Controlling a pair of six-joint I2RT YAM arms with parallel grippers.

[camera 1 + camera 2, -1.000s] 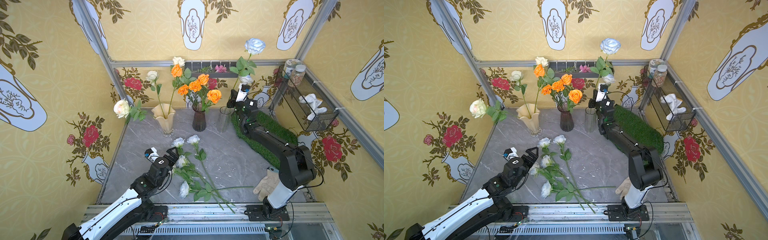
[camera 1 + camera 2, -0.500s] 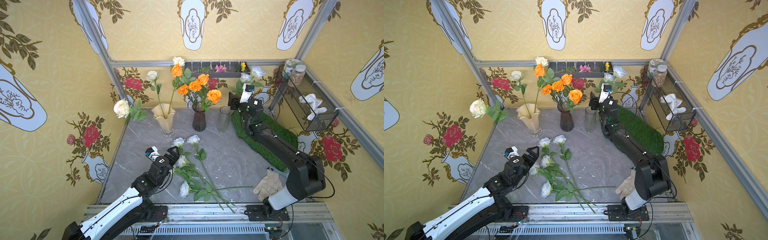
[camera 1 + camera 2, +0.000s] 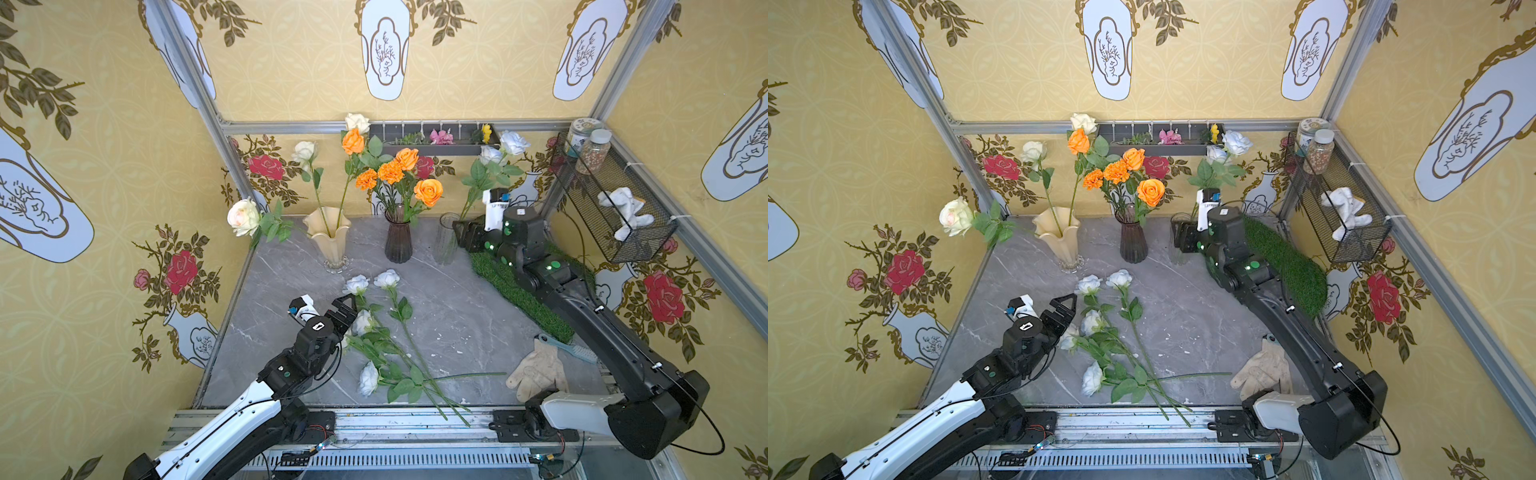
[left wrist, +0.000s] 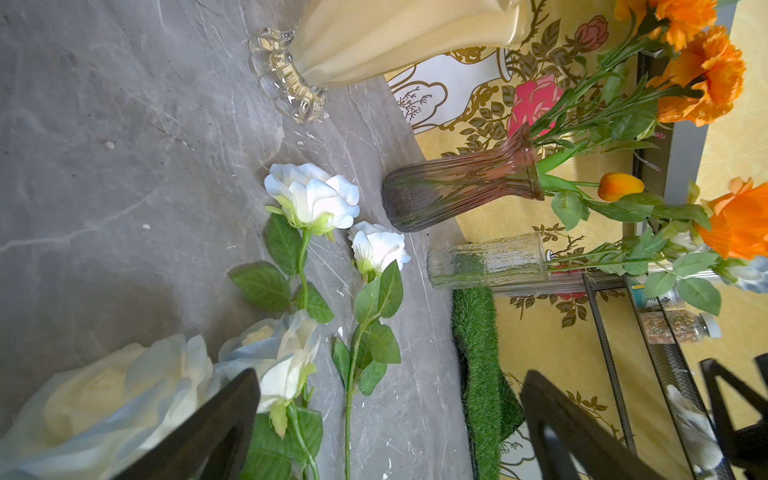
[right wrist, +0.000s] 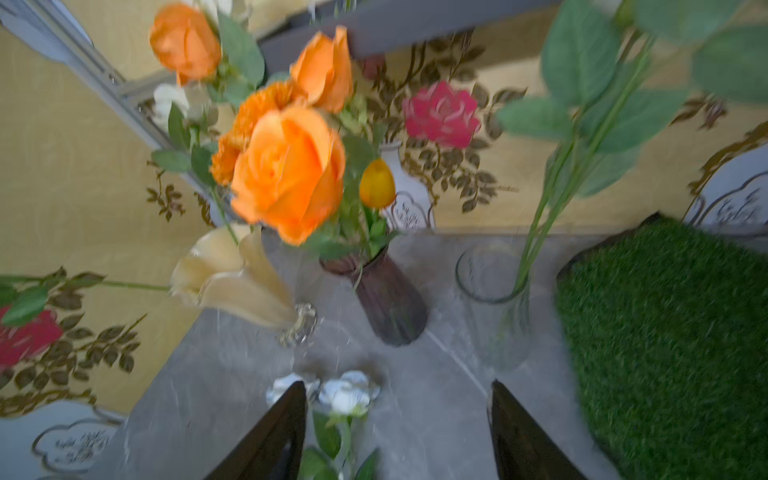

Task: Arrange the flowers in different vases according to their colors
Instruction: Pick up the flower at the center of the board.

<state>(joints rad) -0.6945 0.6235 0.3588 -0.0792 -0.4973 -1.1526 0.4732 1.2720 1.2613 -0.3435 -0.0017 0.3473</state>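
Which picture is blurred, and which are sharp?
Right wrist view: all blurred, the orange rose and purple vase smeared. Left wrist view: sharp, except the nearest cream rose, out of focus. Both top views: sharp, evenly lit.

on the table (image 3: 457,316), three vases (image 3: 398,243) stand in a row; loose flowers (image 3: 386,279) lie before them.

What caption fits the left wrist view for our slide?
Left wrist view: open jaws over pale roses on the grey table; cream vase, purple vase and clear glass vase beyond.
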